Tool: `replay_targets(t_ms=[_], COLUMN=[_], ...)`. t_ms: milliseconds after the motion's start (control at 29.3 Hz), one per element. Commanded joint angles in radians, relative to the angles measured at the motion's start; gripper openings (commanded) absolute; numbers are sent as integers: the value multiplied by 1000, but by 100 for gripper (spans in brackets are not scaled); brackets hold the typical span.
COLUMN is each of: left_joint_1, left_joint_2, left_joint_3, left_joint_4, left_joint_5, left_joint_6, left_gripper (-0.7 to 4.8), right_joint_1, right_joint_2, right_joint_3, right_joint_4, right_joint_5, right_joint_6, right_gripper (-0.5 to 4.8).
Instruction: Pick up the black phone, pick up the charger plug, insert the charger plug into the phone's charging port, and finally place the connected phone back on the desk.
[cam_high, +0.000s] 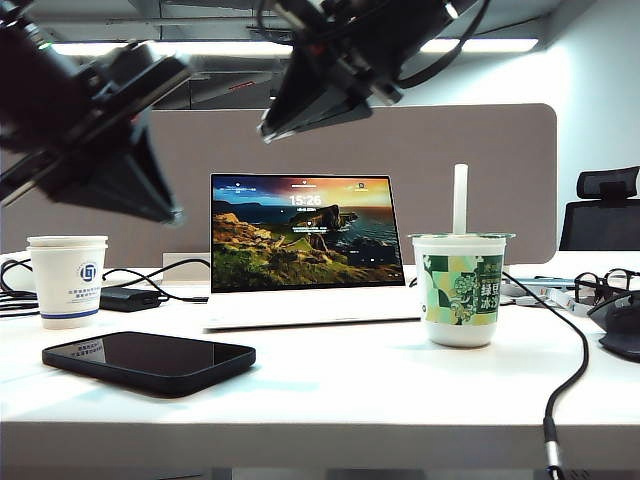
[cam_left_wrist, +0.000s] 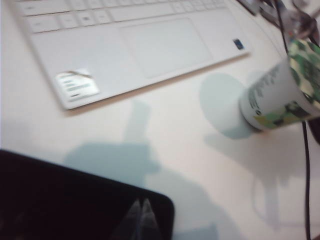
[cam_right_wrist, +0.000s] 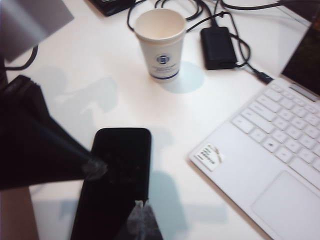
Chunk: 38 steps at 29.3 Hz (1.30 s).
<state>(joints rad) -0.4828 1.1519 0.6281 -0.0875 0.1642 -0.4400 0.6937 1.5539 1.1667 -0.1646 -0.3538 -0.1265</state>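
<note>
On the white tabletop (cam_high: 380, 390), the black phone (cam_high: 150, 361) is seen lying flat before the open laptop (cam_high: 305, 250), untouched. Both hands are held aloft, fingers pressed together: left hand (cam_high: 172, 212), right hand (cam_high: 266, 130). The pickup appears pending; opened fingers and descent are called for.

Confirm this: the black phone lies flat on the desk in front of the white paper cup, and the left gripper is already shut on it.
Not quite. The left gripper is shut but holds nothing: the exterior view shows it hanging above the black phone, which lies untouched on the desk in front of the white paper cup.
</note>
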Motion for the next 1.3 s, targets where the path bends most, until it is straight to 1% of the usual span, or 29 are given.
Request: replay_targets(t_ms=[34,68,137,205,341,410,444,546,683,717,785,819,853,922,1092,1195,1297], left_joint_1=[60,84,105,117,117,117,117,117,117,117,117,117,117,117,118,139,140], left_joint_2=[-43,-62,-84,-103,-121,-129,-132,-135,-135,-135,-135,-135,-135,-134,-134,-134,-134], left_joint_3=[-69,-97,-129,-157,-229,-268,-301,-349,-375,-377,-377,-377,-377,-377,-377,-378,-378], left_joint_4=[74,81,85,85,113,157,204,265,266,261,261,261,261,261,257,239,242], left_joint_5=[54,82,113,114,114,129,132,133,131,123,105,101,101,109,101,98,79], left_joint_6=[-66,-69,-69,-78,-140,-167,-194,-232,-263,-303,-336,-342,-361,-373,-393,-457,-480], left_gripper=[-6,-6,-6,-6,-6,-6,-6,-6,-6,-6,0,22,143,275,275,275,284], right_joint_1=[19,24,35,43,60,67,69,73,76,77,78,78,78,78,77,77,78], right_joint_2=[31,43,61,81,129,144,156,179,215,227,245,251,268,294,340,351,360], right_joint_3=[2,2,2,2,2,2,2,2,2,2,3,3,13,39,109,113,113], right_joint_4=[-19,-22,-19,-18,12,28,42,85,114,119,124,126,118,116,105,79,64], right_joint_5=[-38,-40,-45,-45,-40,-12,9,14,14,14,14,15,15,14,14,15,18], right_joint_6=[-37,-39,-40,-42,-43,-43,-51,-54,-53,-54,-53,-54,-54,-53,-54,-60,-61], right_gripper=[-4,-5,-5,-5,-5,-5,-5,-5,-5,-5,-4,-4,-5,-5,-5,-5,-5])
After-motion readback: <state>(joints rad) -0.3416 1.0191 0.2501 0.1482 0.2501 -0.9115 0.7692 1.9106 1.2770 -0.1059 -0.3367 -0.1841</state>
